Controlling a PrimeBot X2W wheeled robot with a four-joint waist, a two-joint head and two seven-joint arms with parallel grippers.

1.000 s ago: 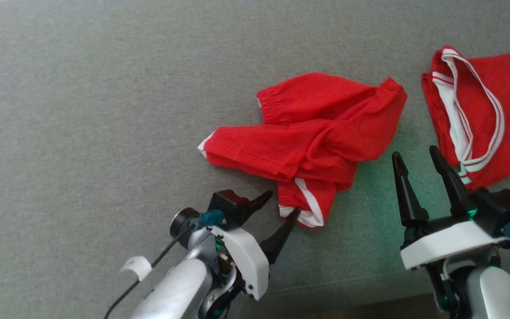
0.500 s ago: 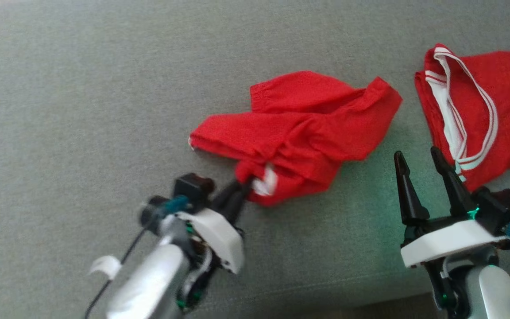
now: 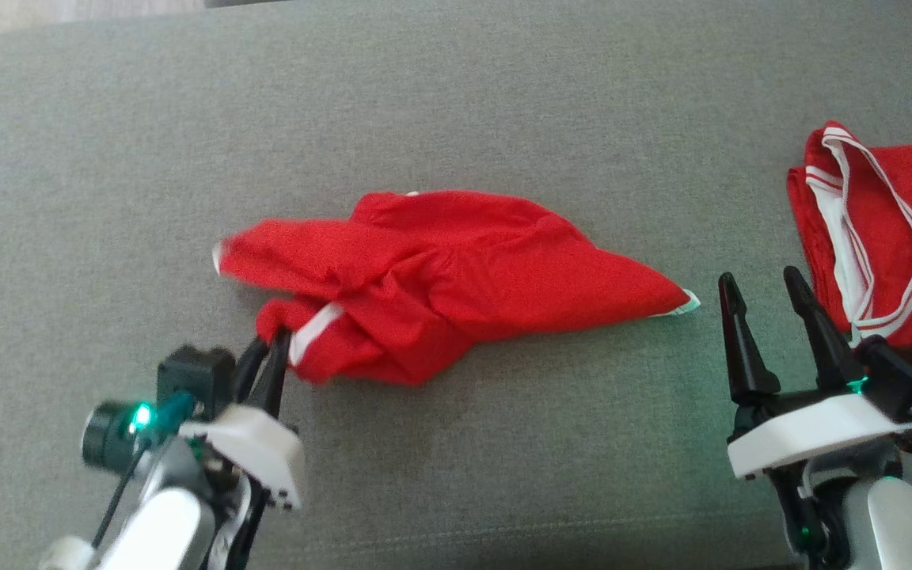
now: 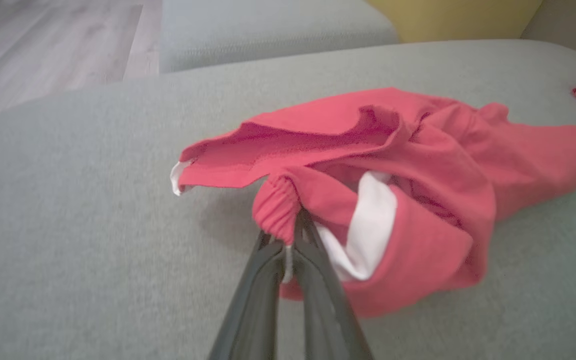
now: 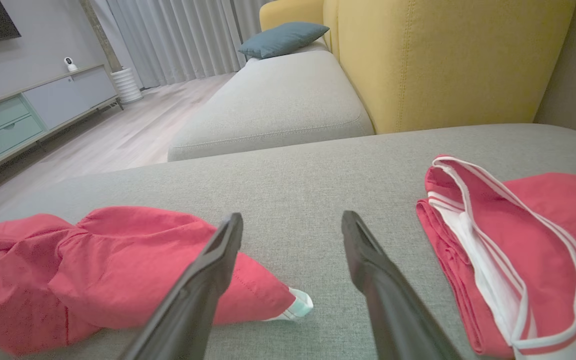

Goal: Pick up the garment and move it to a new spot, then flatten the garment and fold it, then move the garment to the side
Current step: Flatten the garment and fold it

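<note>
Garment (image 3: 456, 285) of red cloth with white trim is shown lying crumpled on a grey sofa seat (image 3: 456, 95), near the middle of the head view. It is drawn out sideways: a white-edged corner is pointed towards the right hand (image 3: 761, 275), and a bunched end is turned towards the left hand (image 3: 272, 342).

The left hand is clamped tight on that bunched end. In the left wrist view its two dark fingers (image 4: 318, 280) are pressed together around a gathered, elastic-looking edge of the garment, just beside a broad white stripe (image 4: 368, 220). Most of the cloth is rested on the seat; whether the gripped edge is lifted clear of it cannot be told.

The right hand is held open, with its fingers spread well apart over bare seat. It is placed between the garment and a red jersey (image 3: 891, 229) with white banded trim, which is laid at the right edge of the seat, well apart from the garment. The garment's white-edged corner is near the right hand but is not touched by it.

Behind the seat, in the right wrist view, a yellow backrest (image 5: 448, 55), a blue cushion (image 5: 283, 37), a pale wooden floor (image 5: 133, 120) and a low cabinet (image 5: 28, 107) can be made out.
</note>
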